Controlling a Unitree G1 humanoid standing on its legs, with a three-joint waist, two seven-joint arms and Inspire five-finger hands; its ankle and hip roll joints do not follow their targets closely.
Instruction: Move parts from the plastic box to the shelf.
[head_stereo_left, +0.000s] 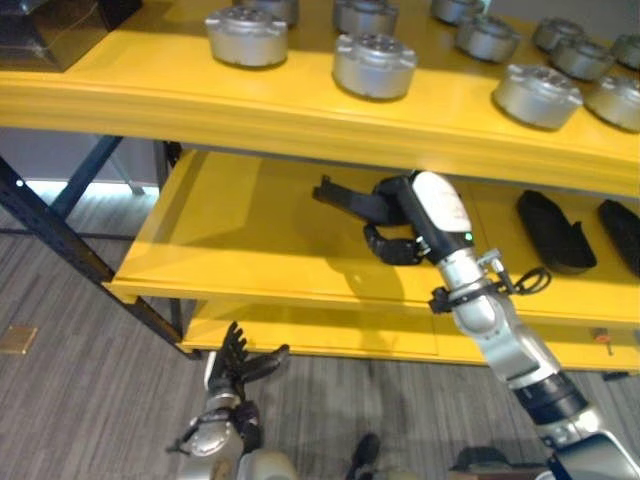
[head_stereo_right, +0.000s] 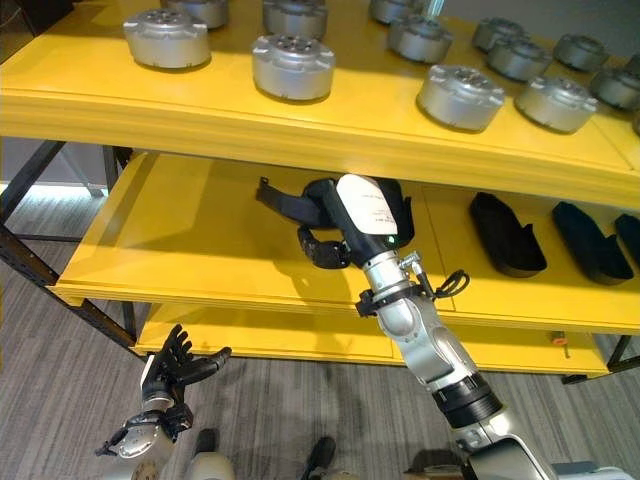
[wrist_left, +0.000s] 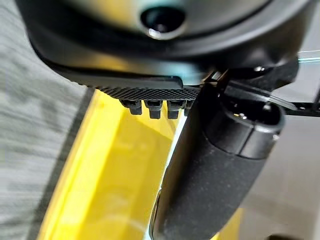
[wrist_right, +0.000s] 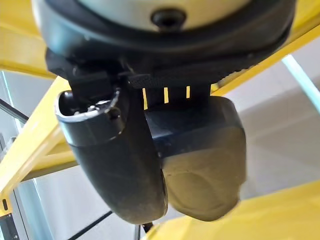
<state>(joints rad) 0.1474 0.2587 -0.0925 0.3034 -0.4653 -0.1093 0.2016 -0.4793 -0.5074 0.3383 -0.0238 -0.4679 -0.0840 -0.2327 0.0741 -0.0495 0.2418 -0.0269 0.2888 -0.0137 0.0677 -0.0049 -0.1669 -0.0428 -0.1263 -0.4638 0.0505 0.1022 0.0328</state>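
My right hand reaches in over the middle level of the yellow shelf. Its fingers are curled round a long black part, which it holds just above the shelf board with one end pointing left. In the right wrist view the thumb lies beside the dark part. Well above the floor in front of the shelf, my left hand stands with straight, spread fingers and holds nothing.
Three more black parts lie on the right of the middle level. Several round silver parts stand on the top level, and a dark box sits at its far left. Dark frame legs run down on the left.
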